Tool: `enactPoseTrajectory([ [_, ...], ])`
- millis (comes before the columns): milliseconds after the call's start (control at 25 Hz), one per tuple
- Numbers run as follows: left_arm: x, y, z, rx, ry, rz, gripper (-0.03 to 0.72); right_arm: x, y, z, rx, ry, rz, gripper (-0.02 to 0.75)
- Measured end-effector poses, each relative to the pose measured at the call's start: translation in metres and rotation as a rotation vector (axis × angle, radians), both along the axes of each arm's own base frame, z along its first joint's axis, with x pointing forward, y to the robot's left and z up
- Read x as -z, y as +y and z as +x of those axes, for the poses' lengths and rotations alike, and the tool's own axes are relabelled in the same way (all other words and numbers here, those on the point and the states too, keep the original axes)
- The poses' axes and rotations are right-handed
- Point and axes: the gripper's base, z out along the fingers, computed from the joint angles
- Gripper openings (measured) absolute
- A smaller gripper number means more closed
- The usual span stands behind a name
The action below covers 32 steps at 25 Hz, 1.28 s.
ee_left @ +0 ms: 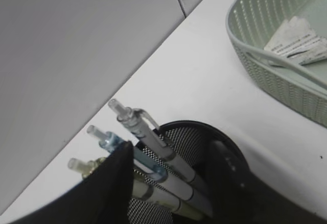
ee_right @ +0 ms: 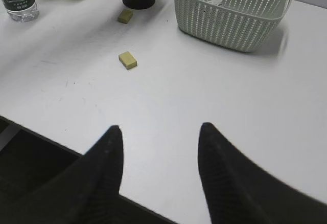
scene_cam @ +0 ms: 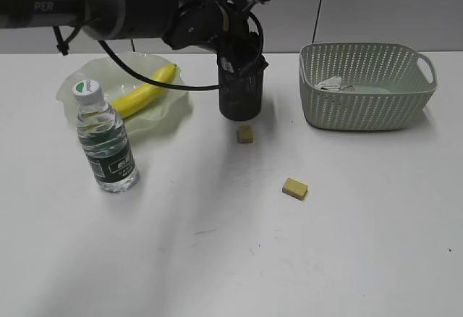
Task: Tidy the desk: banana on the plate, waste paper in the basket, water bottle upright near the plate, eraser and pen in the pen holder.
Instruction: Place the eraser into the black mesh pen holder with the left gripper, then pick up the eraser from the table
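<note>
Your left claw [ee_left: 168,183] is hanging over the pen holder [scene_cam: 239,94] at top centre, fingers spread, pens [ee_left: 153,147] sitting inside. Lift straight up, avoiding the rim. Two erasers [scene_cam: 294,187] are waiting on the counter [scene_cam: 231,259]; your right claw [ee_right: 159,147] is idling open.

Exterior view slants down at the desk [scene_cam: 217,259]; wrist views share its basket [ee_left: 265,55].

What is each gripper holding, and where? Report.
Nothing. Left gripper stands open around the pens in the holder; right gripper is open, empty.
</note>
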Motion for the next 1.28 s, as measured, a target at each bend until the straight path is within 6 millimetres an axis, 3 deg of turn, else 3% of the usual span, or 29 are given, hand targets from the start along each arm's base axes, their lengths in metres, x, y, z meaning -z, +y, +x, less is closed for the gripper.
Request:
enactPoseTrajectory([
  [160,-0.019,0.003,-0.003,0.003,-0.034,-0.005,0.354,0.0,0.0,0.0,0.0,0.0,0.0,0.387],
  [400,-0.084,0.016,-0.021,-0.046,-0.054,-0.089,0.354,0.0,0.0,0.0,0.0,0.0,0.0,0.385],
  [720,-0.155,0.056,-0.074,-0.194,0.198,-0.131,0.354,0.0,0.0,0.0,0.0,0.0,0.0,0.385],
  [1040,-0.194,0.09,-0.129,-0.245,0.425,-0.087,0.354,0.0,0.0,0.0,0.0,0.0,0.0,0.385],
  [1280,-0.228,0.115,-0.163,-0.248,0.423,-0.099,0.354,0.0,0.0,0.0,0.0,0.0,0.0,0.385],
])
